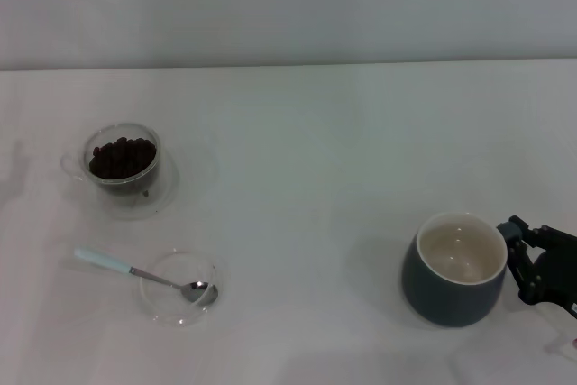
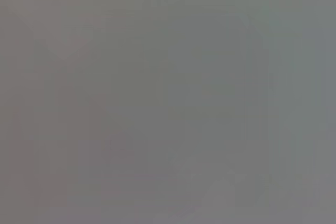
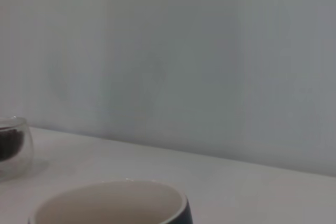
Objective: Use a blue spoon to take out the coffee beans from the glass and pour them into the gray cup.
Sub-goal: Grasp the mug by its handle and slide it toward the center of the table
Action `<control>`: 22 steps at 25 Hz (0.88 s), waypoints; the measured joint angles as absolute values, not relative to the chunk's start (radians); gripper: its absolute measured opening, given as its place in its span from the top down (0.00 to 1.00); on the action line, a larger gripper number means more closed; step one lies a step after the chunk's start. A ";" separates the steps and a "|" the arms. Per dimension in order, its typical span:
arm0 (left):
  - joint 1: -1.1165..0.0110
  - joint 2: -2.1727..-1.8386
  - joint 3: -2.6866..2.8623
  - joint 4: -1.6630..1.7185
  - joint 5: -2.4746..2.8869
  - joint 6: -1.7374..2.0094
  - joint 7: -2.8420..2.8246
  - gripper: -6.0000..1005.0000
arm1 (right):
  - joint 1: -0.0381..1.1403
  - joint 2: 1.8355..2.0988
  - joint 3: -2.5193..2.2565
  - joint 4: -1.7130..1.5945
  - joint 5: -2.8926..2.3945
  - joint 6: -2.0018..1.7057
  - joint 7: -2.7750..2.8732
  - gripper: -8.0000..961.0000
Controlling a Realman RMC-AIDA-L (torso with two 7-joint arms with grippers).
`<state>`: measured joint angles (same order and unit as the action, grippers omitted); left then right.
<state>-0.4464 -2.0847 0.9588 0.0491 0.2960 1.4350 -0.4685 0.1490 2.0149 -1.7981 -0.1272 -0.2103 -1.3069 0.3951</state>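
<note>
The glass (image 1: 123, 159) stands at the far left of the white table, full of dark coffee beans (image 1: 121, 156). Nearer the front, the blue spoon (image 1: 135, 271) lies with its pale handle on the table and its metal bowl in a shallow clear dish (image 1: 180, 289). At the right front is the gray cup (image 1: 453, 270), cream inside and holding nothing. My right gripper (image 1: 516, 263) is right against the cup's right side, fingers nearly closed; the cup's handle is hidden. The right wrist view shows the gray cup's rim (image 3: 110, 203) close up and the glass (image 3: 10, 148) farther off. My left gripper is out of view.
The white table (image 1: 306, 178) runs back to a pale wall. Bare table lies between the glass and the gray cup. The left wrist view shows only flat gray.
</note>
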 joint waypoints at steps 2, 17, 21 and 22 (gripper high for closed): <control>-0.445 -2.085 0.959 0.048 0.296 1.436 -0.473 0.29 | 0.152 2.015 -1.808 -0.138 -0.210 -1.306 0.398 0.85; -0.433 -2.086 0.963 0.047 0.296 1.443 -0.504 0.29 | 0.174 2.022 -1.973 -0.337 -0.203 -1.111 0.411 0.84; -0.428 -2.086 0.963 0.046 0.299 1.444 -0.519 0.29 | 0.202 2.026 -2.008 -0.361 -0.199 -1.079 0.417 0.83; -0.427 -2.086 0.963 0.046 0.299 1.444 -0.519 0.29 | 0.208 2.026 -2.015 -0.362 -0.197 -1.075 0.421 0.83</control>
<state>-0.4272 -2.0862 0.9633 0.0460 0.2995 1.4438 -0.5190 0.2080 2.0264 -2.0147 -0.3623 -0.1973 -1.0752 0.4210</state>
